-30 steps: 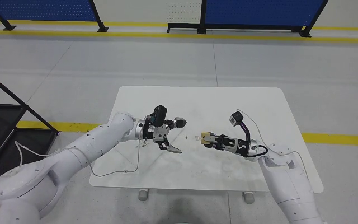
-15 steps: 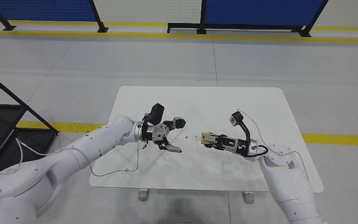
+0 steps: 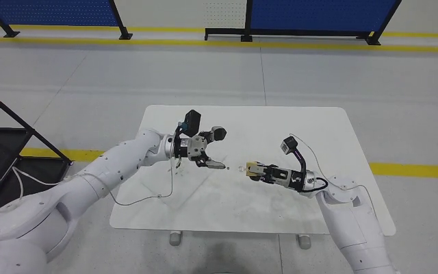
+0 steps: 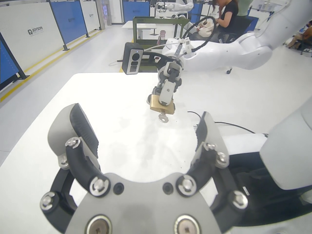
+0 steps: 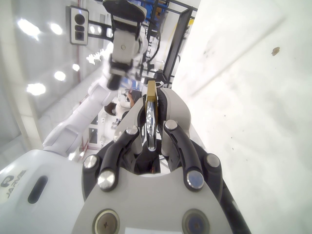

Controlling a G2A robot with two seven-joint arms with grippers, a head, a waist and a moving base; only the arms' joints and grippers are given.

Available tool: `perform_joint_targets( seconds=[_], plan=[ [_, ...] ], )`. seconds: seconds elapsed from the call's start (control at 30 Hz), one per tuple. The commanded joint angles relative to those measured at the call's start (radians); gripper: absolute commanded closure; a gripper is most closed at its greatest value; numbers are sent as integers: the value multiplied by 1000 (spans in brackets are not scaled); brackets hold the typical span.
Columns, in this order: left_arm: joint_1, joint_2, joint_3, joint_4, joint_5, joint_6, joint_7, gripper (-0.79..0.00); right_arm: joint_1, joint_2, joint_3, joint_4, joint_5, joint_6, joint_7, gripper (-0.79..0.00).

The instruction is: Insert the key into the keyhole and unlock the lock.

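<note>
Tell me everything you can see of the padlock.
The padlock is small, with a flat brass-coloured body and a shiny silver shackle. The right gripper is shut on its flat faces and holds it above the white table, shackle toward the wrist. A silver key sticks out of the body's far end, toward the open left gripper, which does not touch it. Whether the shackle is latched cannot be told.
</note>
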Motion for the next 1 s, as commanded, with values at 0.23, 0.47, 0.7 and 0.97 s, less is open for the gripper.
perform_joint_targets(
  seconds=[0.23,0.47,0.7,0.97],
  plan=[
    [-49,-24,34,18,-342,-10,-351,-785,0,0,0,0,0,0,0,0],
    [-107,-18,89,6,-810,-10,-740,-785,0,0,0,0,0,0,0,0],
    [-117,-14,117,46,-1302,-10,-1202,-785,0,0,0,0,0,0,0,0],
    [-82,-22,117,63,-1614,53,-1478,-785,0,0,0,0,0,0,0,0]
  ],
)
